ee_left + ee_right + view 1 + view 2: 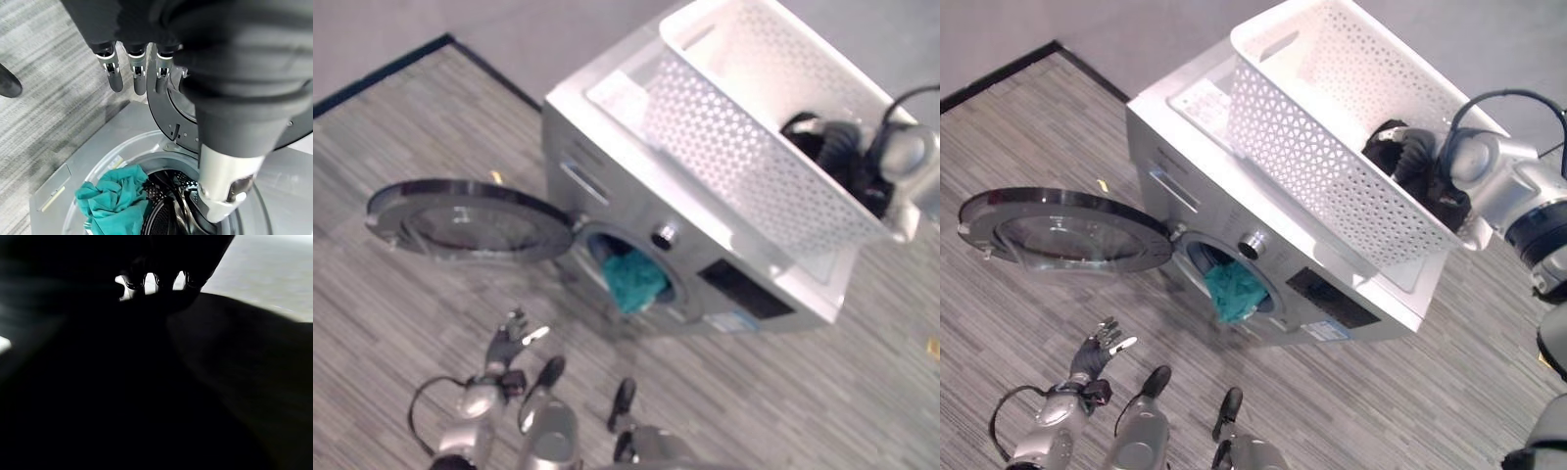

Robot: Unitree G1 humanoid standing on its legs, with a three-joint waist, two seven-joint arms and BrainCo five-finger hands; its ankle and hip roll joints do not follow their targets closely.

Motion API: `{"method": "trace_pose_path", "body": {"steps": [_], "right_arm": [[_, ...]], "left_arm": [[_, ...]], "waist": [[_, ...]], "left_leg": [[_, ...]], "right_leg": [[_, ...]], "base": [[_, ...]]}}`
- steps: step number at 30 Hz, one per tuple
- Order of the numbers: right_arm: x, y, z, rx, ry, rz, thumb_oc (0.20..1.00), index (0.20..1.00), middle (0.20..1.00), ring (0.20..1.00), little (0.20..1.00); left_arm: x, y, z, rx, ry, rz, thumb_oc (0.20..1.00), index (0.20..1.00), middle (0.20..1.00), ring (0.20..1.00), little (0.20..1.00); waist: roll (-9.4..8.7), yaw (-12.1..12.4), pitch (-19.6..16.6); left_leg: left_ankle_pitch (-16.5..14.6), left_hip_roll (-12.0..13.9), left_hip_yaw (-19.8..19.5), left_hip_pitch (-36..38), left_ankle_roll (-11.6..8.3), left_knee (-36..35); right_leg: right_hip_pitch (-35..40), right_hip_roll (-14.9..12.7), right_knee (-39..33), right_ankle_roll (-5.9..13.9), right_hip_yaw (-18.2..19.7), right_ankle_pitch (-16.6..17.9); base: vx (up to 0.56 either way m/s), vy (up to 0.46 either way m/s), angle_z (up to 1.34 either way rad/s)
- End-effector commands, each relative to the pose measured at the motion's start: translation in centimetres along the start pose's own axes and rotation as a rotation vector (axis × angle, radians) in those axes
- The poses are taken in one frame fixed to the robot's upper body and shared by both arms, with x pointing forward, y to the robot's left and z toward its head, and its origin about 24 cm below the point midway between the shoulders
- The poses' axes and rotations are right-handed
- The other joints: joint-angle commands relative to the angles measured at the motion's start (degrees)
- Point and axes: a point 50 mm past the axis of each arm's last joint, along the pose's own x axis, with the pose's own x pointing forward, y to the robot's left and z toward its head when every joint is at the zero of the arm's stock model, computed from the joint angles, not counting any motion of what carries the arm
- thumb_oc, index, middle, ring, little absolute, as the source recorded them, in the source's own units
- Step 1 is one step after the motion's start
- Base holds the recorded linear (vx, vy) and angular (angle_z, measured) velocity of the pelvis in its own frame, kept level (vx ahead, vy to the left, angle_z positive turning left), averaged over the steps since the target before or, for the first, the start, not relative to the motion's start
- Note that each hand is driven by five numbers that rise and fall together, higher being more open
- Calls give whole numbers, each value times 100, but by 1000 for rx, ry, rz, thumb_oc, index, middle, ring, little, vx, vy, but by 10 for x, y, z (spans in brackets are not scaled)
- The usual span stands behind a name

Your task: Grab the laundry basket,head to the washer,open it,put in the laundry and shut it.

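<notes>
Teal laundry (1234, 290) hangs half out of the washer (1263, 264) drum mouth; not fully loaded. Round door (1062, 230) stands swung wide; shutting remains. White laundry basket (1332, 127) sits on the washer top. Right hand (1410, 162) reaches inside it, grip undeterminable. Left hand (1097, 352) hovers before the door, fingers relaxed, holding nothing.

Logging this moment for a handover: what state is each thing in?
Washer door: swung fully open.
Teal cloth: hanging out of the drum opening.
Laundry basket: resting on top of the washer, dark laundry inside.
Left hand: open, holding nothing.
Right hand: inside the basket.
</notes>
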Motion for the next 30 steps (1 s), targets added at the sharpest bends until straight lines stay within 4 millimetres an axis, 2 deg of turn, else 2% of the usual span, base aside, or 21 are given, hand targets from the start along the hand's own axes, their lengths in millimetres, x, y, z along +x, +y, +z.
{"method": "trace_pose_path", "body": {"steps": [1,7,21,27,29,30], "right_arm": [[-21,-31,-28,-31,126,-80,1000,1000,1000,1000,1000],[-14,-13,-23,-25,93,-20,1000,1000,1000,1000,1000],[6,57,-17,88,31,150,1000,1000,1000,1000,1000],[12,73,-12,102,28,224,1000,1000,1000,1000,1000],[14,75,-9,107,25,240,432,432,432,432,432],[15,79,-4,104,2,261,200,200,200,200,200]], "left_arm": [[-1,4,18,5,-94,-11,1000,1000,1000,1000,1000],[-3,4,15,0,-85,-16,1000,1000,1000,1000,1000],[-8,8,14,1,-86,-11,1000,1000,1000,1000,1000],[-7,8,15,16,-82,-21,1000,1000,1000,1000,1000],[-5,5,16,16,-87,-29,1000,1000,1000,1000,1000],[-5,4,16,19,-87,-36,1000,1000,1000,1000,1000]], "waist": [[16,-30,-12],[33,-16,75],[239,145,481],[315,204,542],[321,221,558],[320,224,563]], "left_leg": [[-23,275,564,209,271,-256],[-34,281,601,139,275,-205],[81,226,579,-222,281,-147],[159,202,537,-337,284,-219],[170,193,538,-364,286,-224],[167,191,536,-368,288,-226]], "right_leg": [[231,-461,437,396,-13,-456],[157,-452,407,397,63,-426],[-134,-460,379,400,147,-341],[-224,-462,337,397,149,-327],[-262,-466,341,397,164,-324],[-266,-463,341,397,171,-327]], "base": [[-14,-6,-8],[-11,-5,-4],[-5,-4,-1],[-2,-2,-1],[0,0,0],[0,0,0]]}}
